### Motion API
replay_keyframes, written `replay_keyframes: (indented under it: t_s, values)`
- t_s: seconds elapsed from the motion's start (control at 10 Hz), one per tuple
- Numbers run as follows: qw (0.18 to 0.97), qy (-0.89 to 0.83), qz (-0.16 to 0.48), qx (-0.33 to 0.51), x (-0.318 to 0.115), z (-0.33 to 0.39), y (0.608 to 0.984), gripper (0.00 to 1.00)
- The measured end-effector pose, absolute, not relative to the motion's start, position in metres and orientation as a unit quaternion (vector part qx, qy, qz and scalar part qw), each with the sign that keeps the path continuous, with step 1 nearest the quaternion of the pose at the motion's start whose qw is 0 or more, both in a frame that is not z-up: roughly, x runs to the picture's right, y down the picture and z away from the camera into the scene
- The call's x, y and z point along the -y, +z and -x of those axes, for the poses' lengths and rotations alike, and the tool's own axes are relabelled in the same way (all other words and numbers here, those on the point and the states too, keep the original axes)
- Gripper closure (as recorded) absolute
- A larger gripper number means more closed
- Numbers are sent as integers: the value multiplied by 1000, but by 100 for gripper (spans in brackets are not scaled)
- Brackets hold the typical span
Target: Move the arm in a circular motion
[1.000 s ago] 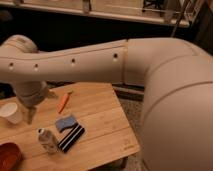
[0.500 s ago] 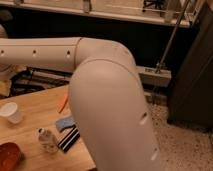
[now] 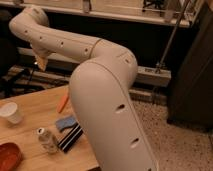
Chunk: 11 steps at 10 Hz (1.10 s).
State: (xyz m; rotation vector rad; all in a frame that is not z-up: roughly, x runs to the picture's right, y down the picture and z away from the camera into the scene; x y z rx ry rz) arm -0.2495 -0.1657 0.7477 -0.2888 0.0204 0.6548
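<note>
Warm, yellowish indoor light fell from above, brightening the upper surfaces of the arm (image 3: 107, 95) and grading softly into shade along its underside. The pincer (image 3: 42, 61) hung at the upper left beneath the arm's far bend, its tip tinted orange against a dark backdrop. The table (image 3: 30, 105) glowed an even amber, and the white cup (image 3: 11, 112) stood out pale upon it. The speckled floor (image 3: 152, 117) was moderately lit. The wall behind the arm and the right-hand side lay in deep shadow.

close high view over arm (image 3: 107, 102), claw (image 3: 42, 60) upper left
</note>
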Motion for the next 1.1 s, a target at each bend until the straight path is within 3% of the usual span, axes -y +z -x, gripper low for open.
replay_keyframes:
  t_s: [0.3, 0.5, 0.8, 1.1]
  values:
    - [898, 407, 144, -90, 149, 134, 757, 20]
    - [867, 455, 140, -147, 112, 49, 735, 20]
    - [851, 474, 146, -171, 49, 11, 681, 20]
    - [882, 409, 179, -154, -18, 42, 612, 20]
